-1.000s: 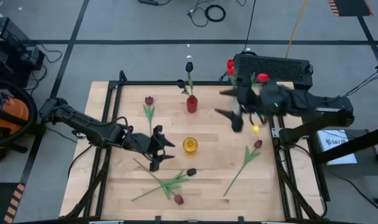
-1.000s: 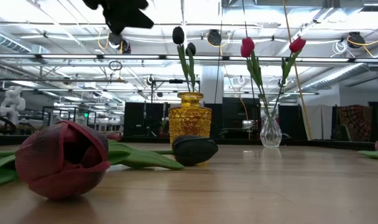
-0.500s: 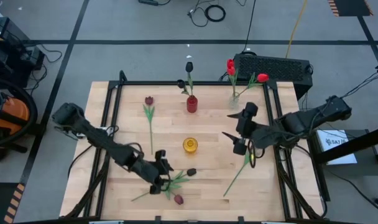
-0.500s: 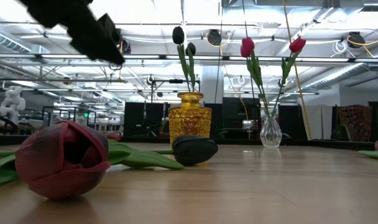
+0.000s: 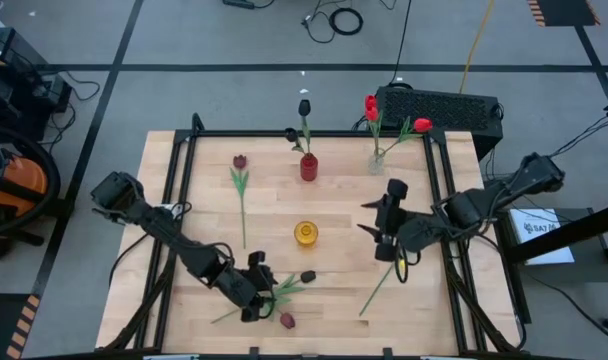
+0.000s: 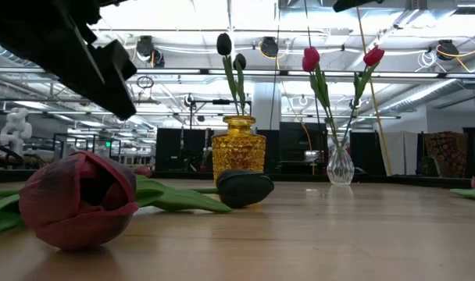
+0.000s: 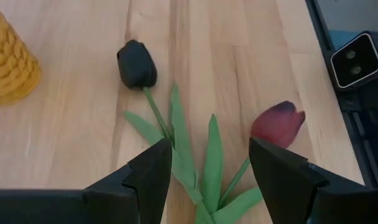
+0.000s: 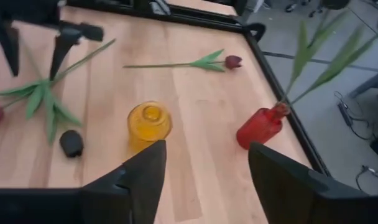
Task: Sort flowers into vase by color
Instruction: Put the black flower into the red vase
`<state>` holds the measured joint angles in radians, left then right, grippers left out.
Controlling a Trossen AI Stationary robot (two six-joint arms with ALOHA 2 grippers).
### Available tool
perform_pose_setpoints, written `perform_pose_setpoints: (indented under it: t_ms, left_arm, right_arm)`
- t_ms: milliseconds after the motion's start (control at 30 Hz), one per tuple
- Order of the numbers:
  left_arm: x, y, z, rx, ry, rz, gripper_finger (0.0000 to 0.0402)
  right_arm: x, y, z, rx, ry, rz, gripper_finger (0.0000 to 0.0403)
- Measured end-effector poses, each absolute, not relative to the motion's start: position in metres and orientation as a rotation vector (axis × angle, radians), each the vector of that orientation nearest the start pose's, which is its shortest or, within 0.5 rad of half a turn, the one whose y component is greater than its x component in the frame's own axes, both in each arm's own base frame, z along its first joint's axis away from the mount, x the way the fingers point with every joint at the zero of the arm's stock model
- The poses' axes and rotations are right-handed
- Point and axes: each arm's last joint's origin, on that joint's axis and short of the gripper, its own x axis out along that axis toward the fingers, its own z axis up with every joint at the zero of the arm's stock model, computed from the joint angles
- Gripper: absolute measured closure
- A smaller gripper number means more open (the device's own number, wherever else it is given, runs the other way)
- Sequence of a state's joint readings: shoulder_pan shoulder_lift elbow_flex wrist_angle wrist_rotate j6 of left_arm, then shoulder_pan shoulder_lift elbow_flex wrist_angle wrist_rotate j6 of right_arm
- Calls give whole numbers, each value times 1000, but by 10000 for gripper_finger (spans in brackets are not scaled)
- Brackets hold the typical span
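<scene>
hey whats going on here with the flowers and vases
Two robot arms are sorting artificial tulips into vases. The left pincer is open, low over a near-black tulip and a maroon one lying with crossed stems. The right pincer hangs open above another fallen tulip's stem. The red vase and the clear vase already hold flowers; the yellow vase looks empty.

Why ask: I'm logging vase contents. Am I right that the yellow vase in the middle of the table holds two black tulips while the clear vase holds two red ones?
Not quite. The high view shows the yellow vase empty; the two black tulips stand in the red vase. The clear vase does hold two red tulips.
</scene>
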<state>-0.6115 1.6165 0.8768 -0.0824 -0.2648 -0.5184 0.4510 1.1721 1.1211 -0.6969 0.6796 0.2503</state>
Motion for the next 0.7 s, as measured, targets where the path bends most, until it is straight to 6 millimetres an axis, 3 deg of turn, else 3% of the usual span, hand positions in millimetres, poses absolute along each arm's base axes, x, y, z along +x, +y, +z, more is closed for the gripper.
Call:
perform_pose_setpoints:
  t_ms: [400, 700]
  left_arm:
    - [256, -186, 172, -230, 810, -14, 181]
    - [254, -199, 142, -231, 872, 37, 181]
  right_arm:
    - [196, 124, 321, -240, 610, -107, 240]
    - [186, 138, 321, -264, 601, -35, 258]
